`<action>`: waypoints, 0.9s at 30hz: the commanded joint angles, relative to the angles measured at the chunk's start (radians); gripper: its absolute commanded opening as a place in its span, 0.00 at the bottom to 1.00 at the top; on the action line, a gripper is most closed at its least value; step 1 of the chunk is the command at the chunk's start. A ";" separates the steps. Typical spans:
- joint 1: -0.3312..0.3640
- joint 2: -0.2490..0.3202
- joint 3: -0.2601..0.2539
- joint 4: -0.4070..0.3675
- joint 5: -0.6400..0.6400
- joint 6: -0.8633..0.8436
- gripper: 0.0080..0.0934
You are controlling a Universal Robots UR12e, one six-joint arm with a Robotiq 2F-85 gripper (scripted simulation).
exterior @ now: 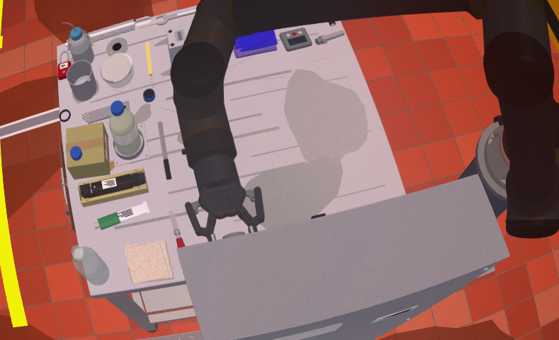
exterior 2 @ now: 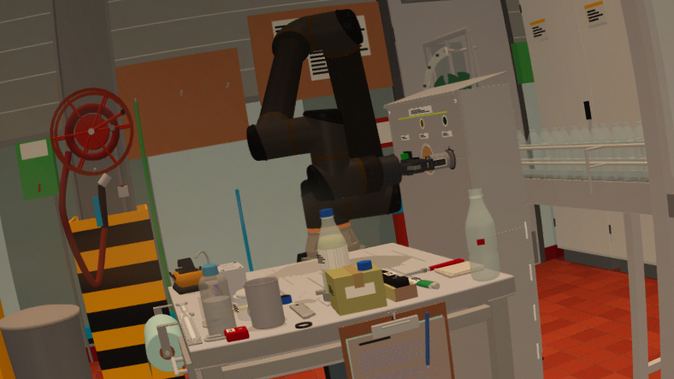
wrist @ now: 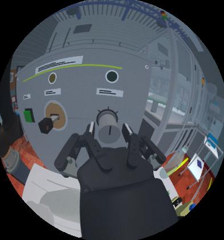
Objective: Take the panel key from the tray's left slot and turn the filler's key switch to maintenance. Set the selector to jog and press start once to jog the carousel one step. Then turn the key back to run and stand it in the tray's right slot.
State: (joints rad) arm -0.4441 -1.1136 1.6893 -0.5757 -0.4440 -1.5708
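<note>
The grey selector knob [wrist: 107, 121] on the filler's panel is partly hidden from the side by my fingers [exterior 2: 433, 162]. My gripper [wrist: 109, 129] is open and empty, its fingers standing on either side of the knob. The black-headed panel key [wrist: 46, 124] sits in the key switch on its brown disc, left of the knob. The green start button [wrist: 28, 115] is at the panel's left edge. Two round lamps [wrist: 111, 76] sit above with labels. From above, the cabinet's top [exterior: 341, 261] hides the panel face and my fingertips [exterior: 227, 229].
The filler cabinet [exterior 2: 462, 167] stands right against the table's end. The table [exterior: 215, 126] below my arm carries bottles, a cardboard box [exterior: 87, 149], a mug, a red-handled screwdriver [exterior: 177, 236] and a cloth pad. A bottle conveyor [exterior 2: 586, 152] runs to the right.
</note>
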 commanded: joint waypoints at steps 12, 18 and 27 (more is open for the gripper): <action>0.000 -0.001 -0.001 0.000 0.000 0.000 0.59; 0.000 -0.001 -0.001 0.000 0.000 0.000 0.45; 0.000 -0.001 -0.001 0.000 0.000 0.000 0.24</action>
State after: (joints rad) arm -0.4442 -1.1136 1.6891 -0.5760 -0.4435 -1.5708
